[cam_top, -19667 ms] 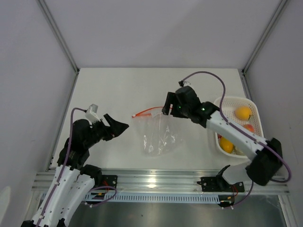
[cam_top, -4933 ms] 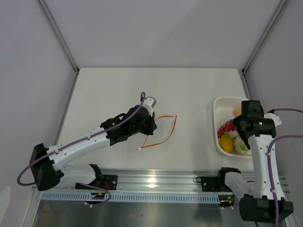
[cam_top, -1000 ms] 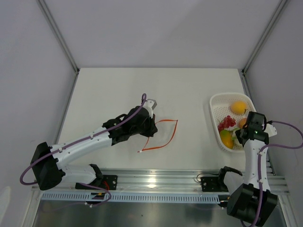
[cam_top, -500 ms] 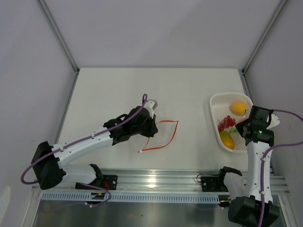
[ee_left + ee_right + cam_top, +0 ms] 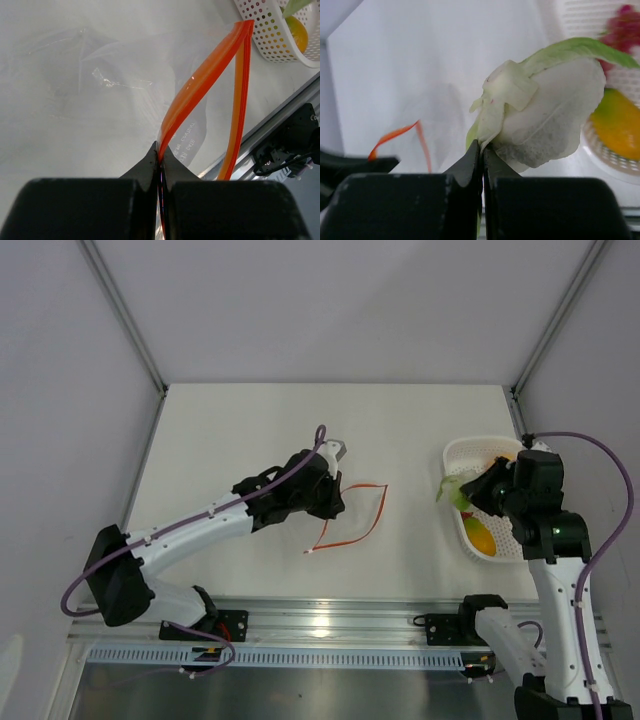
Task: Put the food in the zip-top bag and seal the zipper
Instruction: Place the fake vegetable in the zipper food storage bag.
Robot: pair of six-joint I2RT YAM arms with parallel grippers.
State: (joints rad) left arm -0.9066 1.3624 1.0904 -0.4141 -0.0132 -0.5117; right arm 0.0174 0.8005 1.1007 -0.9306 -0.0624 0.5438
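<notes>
Near the middle of the table (image 5: 250, 430), the left gripper (image 5: 160, 150) pinches the zipper (image 5: 200, 85) — the clear zip-top bag (image 5: 100, 75) barely shows from above. By the basket (image 5: 468, 444) rim, the right gripper (image 5: 481, 146) clamps the vegetable piece (image 5: 545, 115), which half hides a blurred berry cluster (image 5: 626, 25) and a yellow fruit (image 5: 615, 125).

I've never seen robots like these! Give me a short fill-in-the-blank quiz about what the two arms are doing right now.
The left gripper pinches the orange zipper, holding the clear bag's mouth ____.
The vegetable piece clamped in the right gripper is white and ____.
The yellow fruit lies in the white basket, not yet in the ____.
Missing words: open; green; bag.
</notes>
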